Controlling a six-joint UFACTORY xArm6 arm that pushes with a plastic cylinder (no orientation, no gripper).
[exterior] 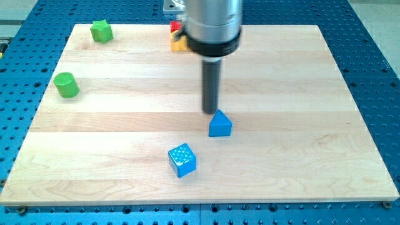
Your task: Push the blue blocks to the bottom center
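A blue triangular block lies near the board's middle, a little toward the view's bottom. A blue cube lies below and to the left of it, near the bottom centre. My tip stands just above and slightly left of the blue triangular block, very close to or touching its upper left edge. The rod rises from the tip into the arm's grey housing at the view's top.
A green star-shaped block lies at the top left corner. A green cylinder lies at the left edge. A red block and a yellow block sit at the top, partly hidden behind the arm. The wooden board rests on a blue perforated table.
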